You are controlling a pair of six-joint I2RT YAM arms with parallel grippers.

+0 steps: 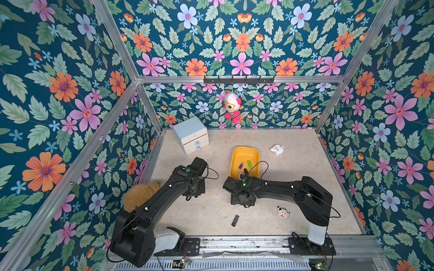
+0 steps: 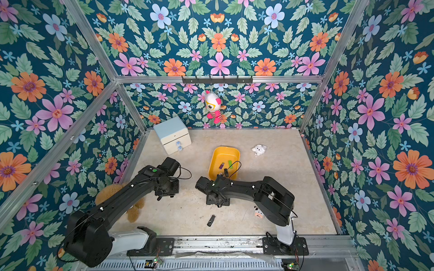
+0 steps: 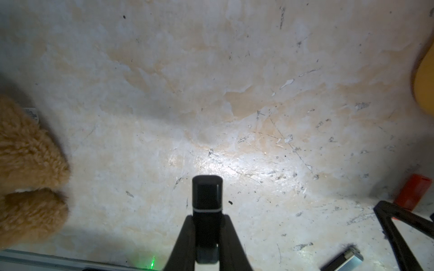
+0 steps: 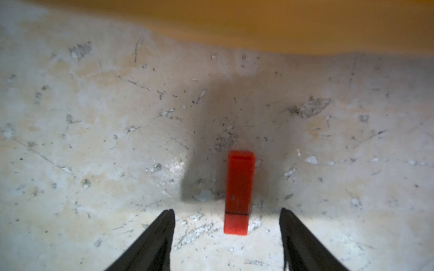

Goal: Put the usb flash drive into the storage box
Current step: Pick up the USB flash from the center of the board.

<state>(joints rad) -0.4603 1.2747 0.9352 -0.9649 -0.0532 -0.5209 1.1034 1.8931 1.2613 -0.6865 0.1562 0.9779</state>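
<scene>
The left gripper is clamped on a black usb flash drive, whose capped end juts past the fingertips above the scuffed table. The right gripper has its jaws apart, straddling a red usb flash drive that lies flat on the table. As far as the blurred wrist view shows, the drive touches neither finger. Just beyond its far end runs the wall of the yellow storage box.

In both top views the storage box sits mid-table with a purple drive and a green drive lying inside. Another black drive lies on the table near the front rail, well apart from the box. A teddy bear sits beside the left arm. Its white tag carries print, but it is too small to read.
</scene>
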